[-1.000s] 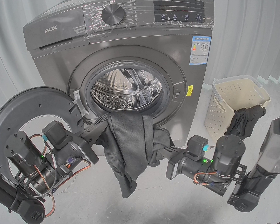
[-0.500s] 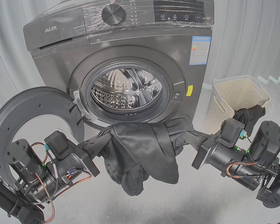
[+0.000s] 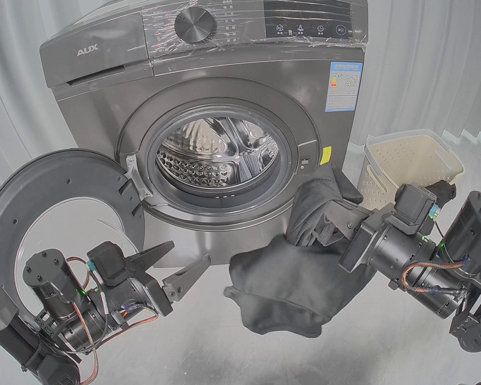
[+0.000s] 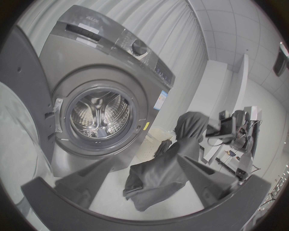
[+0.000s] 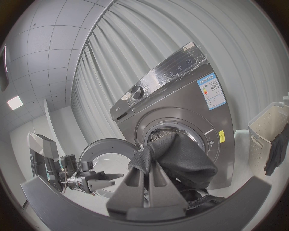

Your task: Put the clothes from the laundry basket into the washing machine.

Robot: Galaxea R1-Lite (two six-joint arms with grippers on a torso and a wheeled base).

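A dark grey garment (image 3: 294, 286) hangs in front of the washing machine (image 3: 208, 92), below and right of its open drum (image 3: 217, 150). My right gripper (image 3: 332, 210) is shut on the garment's upper fold, seen close in the right wrist view (image 5: 177, 156). My left gripper (image 3: 184, 260) is open with nothing in it, left of the garment and apart from it; its fingers (image 4: 93, 177) frame the garment (image 4: 159, 174). A cream laundry basket (image 3: 411, 157) stands right of the machine, with another dark garment (image 3: 442, 189) draped over its rim.
The machine's round door (image 3: 50, 197) stands swung open to the left, just behind my left arm. Pale bare floor (image 3: 212, 362) lies under the garment. White curtains hang behind the machine.
My left gripper has let go of the garment and drawn back, open. The right gripper has lifted and swung right with the garment, which now hangs from it alone.
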